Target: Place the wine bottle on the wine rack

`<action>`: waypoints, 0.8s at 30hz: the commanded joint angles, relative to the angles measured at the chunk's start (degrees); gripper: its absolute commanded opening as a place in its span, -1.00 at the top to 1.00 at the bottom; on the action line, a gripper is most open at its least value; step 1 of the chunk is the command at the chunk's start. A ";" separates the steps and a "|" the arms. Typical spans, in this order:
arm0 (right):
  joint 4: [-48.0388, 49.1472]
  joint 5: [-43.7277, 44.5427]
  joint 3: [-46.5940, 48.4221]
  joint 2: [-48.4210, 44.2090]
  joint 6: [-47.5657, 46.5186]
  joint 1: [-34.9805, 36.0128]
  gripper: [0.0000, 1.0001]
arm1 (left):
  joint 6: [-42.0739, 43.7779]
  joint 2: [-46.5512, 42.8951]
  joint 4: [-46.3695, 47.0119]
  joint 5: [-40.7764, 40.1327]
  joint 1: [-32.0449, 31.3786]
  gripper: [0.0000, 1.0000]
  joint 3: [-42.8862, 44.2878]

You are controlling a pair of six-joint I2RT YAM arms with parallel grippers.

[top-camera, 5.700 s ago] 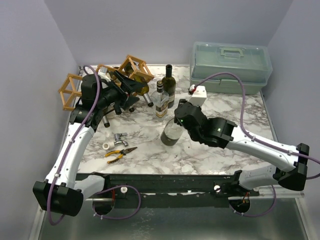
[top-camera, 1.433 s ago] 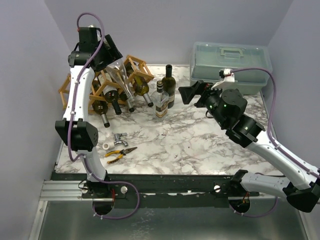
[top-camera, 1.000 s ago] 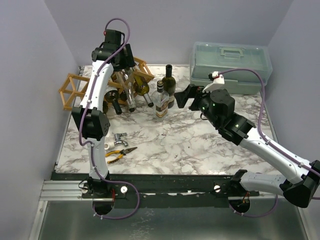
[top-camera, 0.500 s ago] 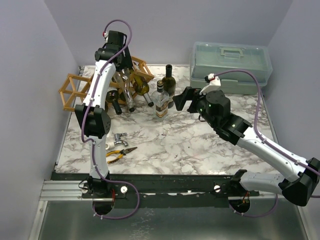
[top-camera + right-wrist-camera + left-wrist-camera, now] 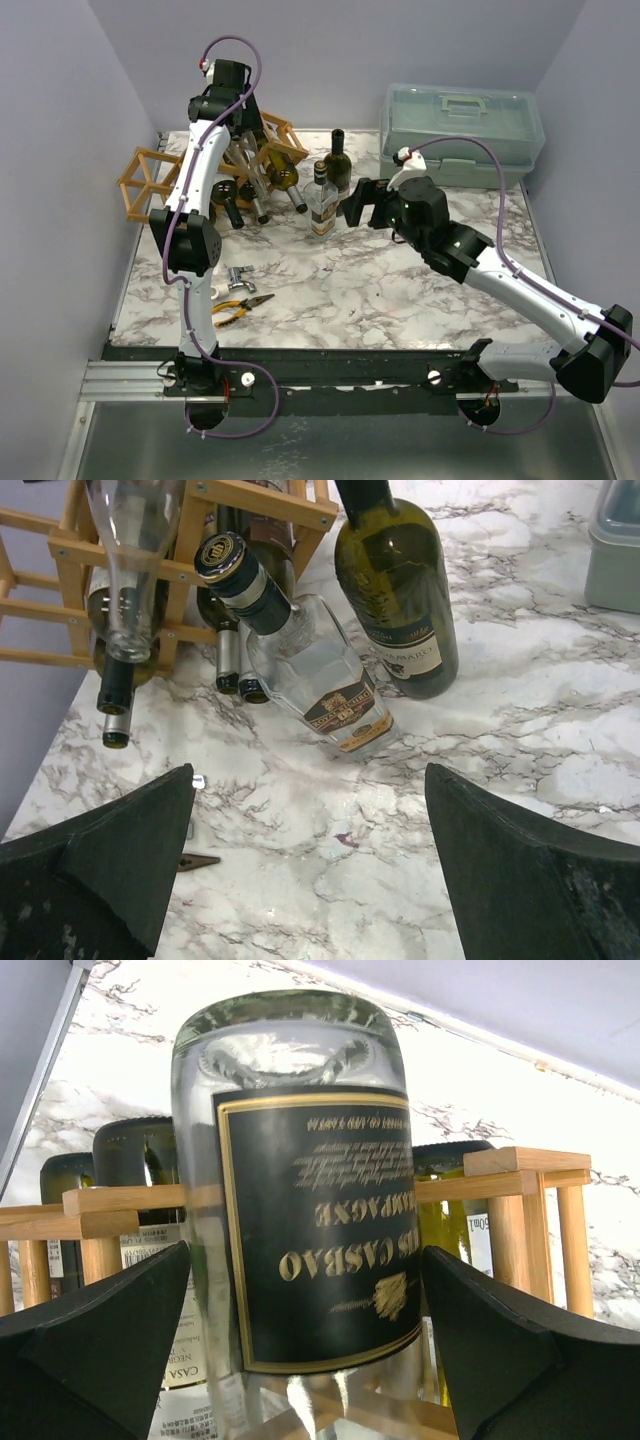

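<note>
The wine rack (image 5: 140,180) is a light wooden lattice at the table's back left. A clear wine bottle (image 5: 300,1210) with a black and gold label lies on top of its sticks (image 5: 520,1160), neck slanting down toward the table (image 5: 125,540). My left gripper (image 5: 243,125) hangs over the rack, open, its fingers (image 5: 110,1340) straddling the bottle's body with slim gaps on both sides. My right gripper (image 5: 309,770) is open and empty above the marble, just right of the standing bottles (image 5: 352,205).
Other bottles lie in the rack's cells (image 5: 285,180). A dark green wine bottle (image 5: 338,165) and a square clear liquor bottle (image 5: 321,205) stand mid-table. A translucent toolbox (image 5: 460,130) sits back right. Pliers (image 5: 240,305) and a metal fitting (image 5: 238,275) lie front left.
The left jaws have spread off the clear bottle, which stays lying on the rack. The right arm has swung left toward the standing bottles.
</note>
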 commanded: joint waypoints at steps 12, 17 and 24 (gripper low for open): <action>-6.32 -6.66 14.05 12.08 -10.98 0.34 -1.00 | 0.09 -7.77 1.35 8.26 -0.15 -0.97 1.74; -6.14 -6.53 19.34 17.37 -15.04 0.38 -1.00 | -0.32 -13.93 1.17 15.21 -0.15 -0.97 -2.20; 0.78 -6.37 20.63 22.34 -19.17 0.38 -1.00 | -0.67 -25.22 1.88 26.30 -0.15 -0.97 -13.51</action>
